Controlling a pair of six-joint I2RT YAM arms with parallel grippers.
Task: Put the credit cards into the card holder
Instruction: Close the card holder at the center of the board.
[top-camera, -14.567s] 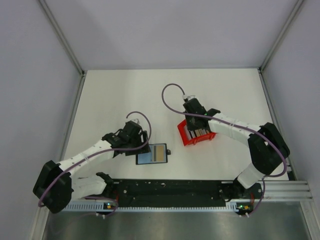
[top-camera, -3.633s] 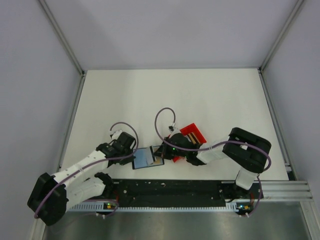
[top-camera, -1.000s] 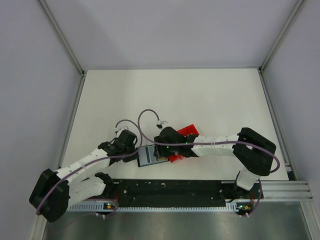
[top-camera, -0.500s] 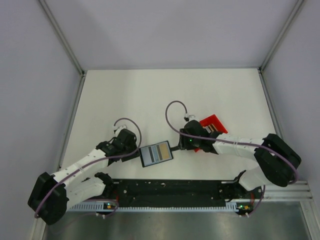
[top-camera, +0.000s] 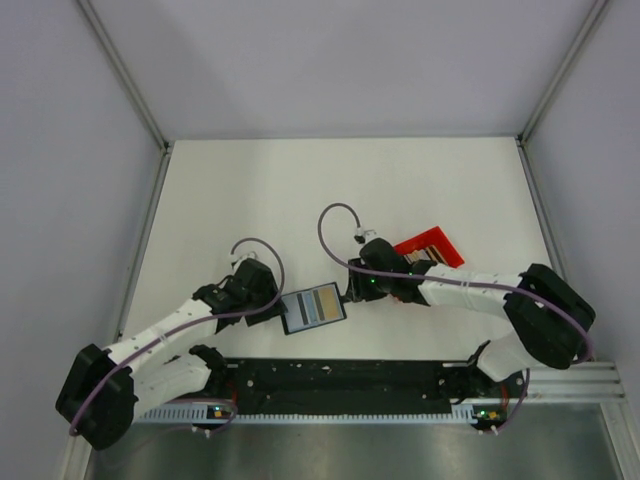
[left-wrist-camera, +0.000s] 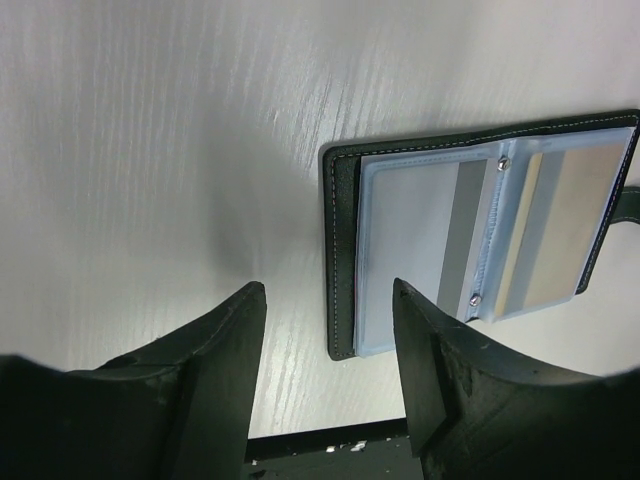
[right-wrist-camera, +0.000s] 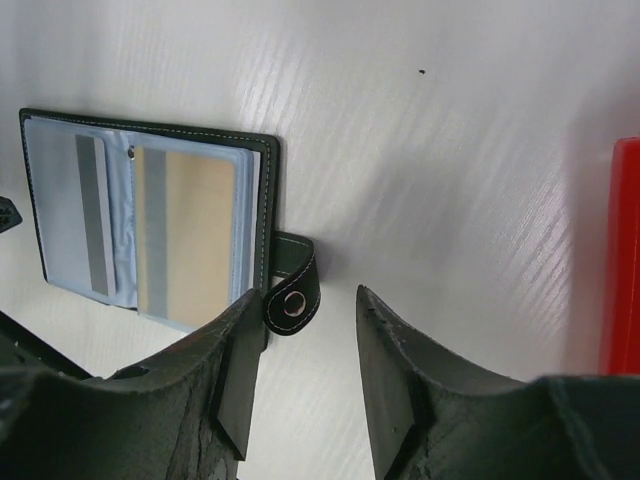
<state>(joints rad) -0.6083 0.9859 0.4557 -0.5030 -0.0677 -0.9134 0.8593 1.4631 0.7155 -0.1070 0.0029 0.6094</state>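
The card holder (top-camera: 313, 307) lies open and flat near the table's front edge, between the two grippers. Its pale blue sleeves hold a tan card (right-wrist-camera: 190, 230) and a pale card with a grey stripe (right-wrist-camera: 75, 210). It also shows in the left wrist view (left-wrist-camera: 480, 230). My left gripper (top-camera: 274, 308) is open and empty just left of the holder. My right gripper (top-camera: 350, 290) is open and empty just right of it, with the holder's snap tab (right-wrist-camera: 292, 300) beside its left finger. More cards (top-camera: 417, 262) stand in the red tray.
The red tray (top-camera: 432, 245) sits to the right of the holder, partly under my right arm; its edge shows in the right wrist view (right-wrist-camera: 625, 250). The black base rail (top-camera: 340, 385) runs along the near edge, just below the holder.
A second ago my right gripper was over the holder; it has drawn back to the right and the holder now lies open with a tan card showing. The red tray shifted right.
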